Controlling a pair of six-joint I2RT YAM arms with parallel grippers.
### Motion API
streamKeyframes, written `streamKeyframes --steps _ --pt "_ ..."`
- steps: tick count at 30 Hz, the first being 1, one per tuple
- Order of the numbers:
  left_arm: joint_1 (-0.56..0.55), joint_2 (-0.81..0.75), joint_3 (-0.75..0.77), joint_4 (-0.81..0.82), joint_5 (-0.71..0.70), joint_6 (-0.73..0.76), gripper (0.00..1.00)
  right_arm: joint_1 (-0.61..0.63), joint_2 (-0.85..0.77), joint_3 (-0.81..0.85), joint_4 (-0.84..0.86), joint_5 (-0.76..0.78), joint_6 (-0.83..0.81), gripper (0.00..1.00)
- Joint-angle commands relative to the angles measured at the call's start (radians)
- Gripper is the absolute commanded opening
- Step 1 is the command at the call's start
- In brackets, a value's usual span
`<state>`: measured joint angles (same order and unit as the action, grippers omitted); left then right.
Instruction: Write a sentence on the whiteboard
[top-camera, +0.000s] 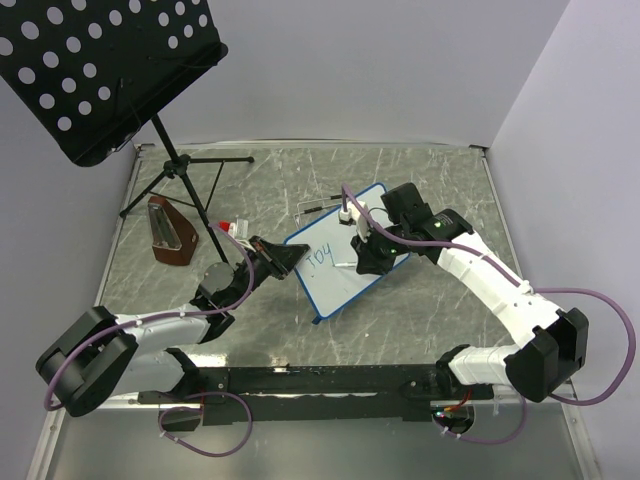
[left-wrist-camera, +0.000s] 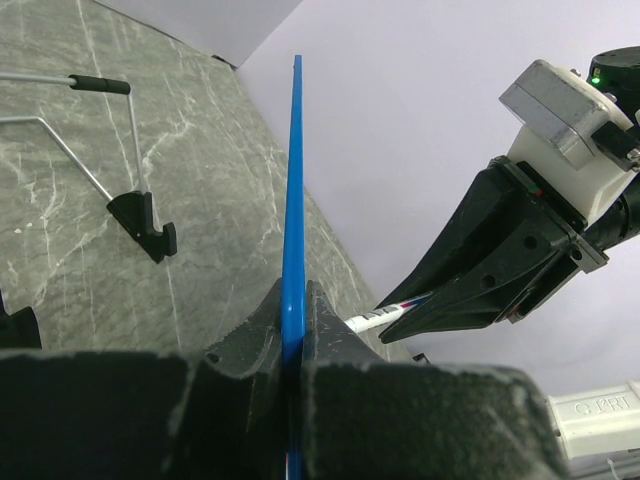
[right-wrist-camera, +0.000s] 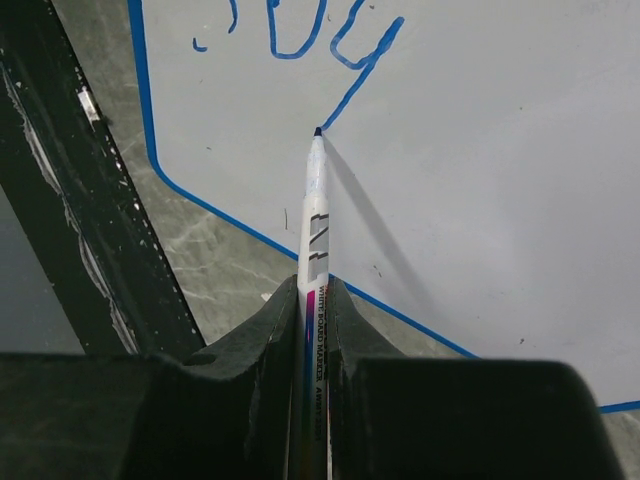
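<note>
**Grey worktop, one word written, pen tip on the board**

Grey marbled worktop (top-camera: 420, 180) is lying under everything, with plain pale walls behind and a black music stand (top-camera: 100, 70) standing over its far left corner. I am clamping my left end effector (left-wrist-camera: 293, 325) on the blue edge of the whiteboard (top-camera: 345, 250), holding it near the middle of the surface. My right end effector (right-wrist-camera: 318, 330) is clenching a marker (right-wrist-camera: 314, 220), its tip touching the board just below the tail of the last letter.

The sentence (right-wrist-camera: 300, 35) is showing only one blue word, so most of the writing is, I judge, waiting to be done. Trouble is likeliest to be coming from pressure. Pushing the tip too hard could be pivoting the board in my thin edge grip, or sliding the marker back between my fingers and skewing the strokes. Dragging across wet ink risks smearing it.

No containers are showing anywhere, so nothing is sitting inside anything.
</note>
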<state>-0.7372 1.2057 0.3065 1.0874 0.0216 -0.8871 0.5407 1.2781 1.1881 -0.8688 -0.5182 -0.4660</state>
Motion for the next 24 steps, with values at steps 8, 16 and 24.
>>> streamKeyframes --steps 8,16,24 --pt "-0.001 -0.051 0.014 0.200 0.009 -0.041 0.02 0.022 -0.002 0.013 -0.015 -0.037 -0.011 0.00" --pt "0.001 -0.043 0.013 0.210 0.012 -0.046 0.01 0.035 0.013 0.038 -0.010 -0.040 -0.003 0.00" --pt "0.001 -0.038 0.006 0.216 0.014 -0.049 0.01 0.035 0.029 0.105 -0.009 -0.029 0.000 0.00"
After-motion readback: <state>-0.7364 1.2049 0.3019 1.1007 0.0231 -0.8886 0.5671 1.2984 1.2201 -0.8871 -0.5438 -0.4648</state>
